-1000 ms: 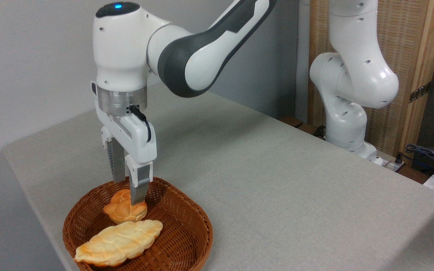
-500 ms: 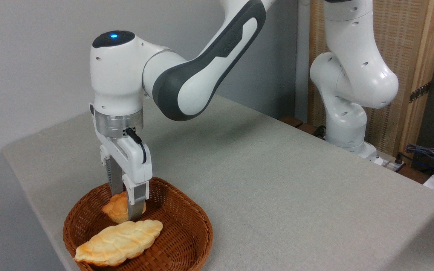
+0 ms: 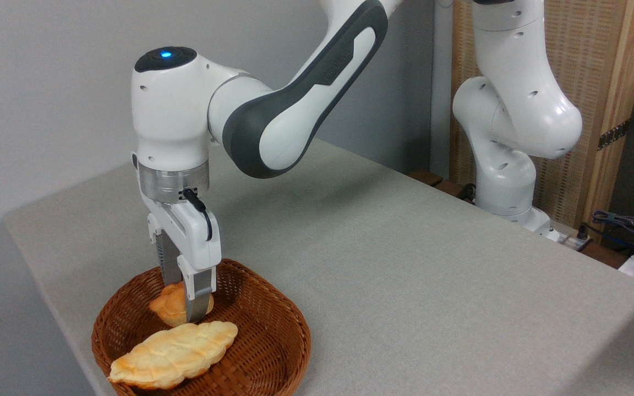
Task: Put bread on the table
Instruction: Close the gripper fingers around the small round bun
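Observation:
The bread (image 3: 167, 306), a small golden knotted bun, lies in the back part of a brown wicker basket (image 3: 289, 324) at the table's near left corner. My gripper (image 3: 185, 302) points straight down into the basket with one finger on each side of the bun, and the front finger (image 3: 198, 300) covers the bun's right part. The fingers are just starting to close around the bun, which still rests in the basket. The table (image 3: 405, 264) is covered in light grey-beige cloth.
A longer, paler braided loaf (image 3: 176, 352) lies in the basket just in front of the bun. The arm's white base (image 3: 507, 181) stands at the table's far right edge, with cables (image 3: 625, 225) beyond it. A wall runs behind the table.
Over the last second my gripper came down into the basket around the bun and its fingers drew closer together. Since half a second ago it has barely moved.

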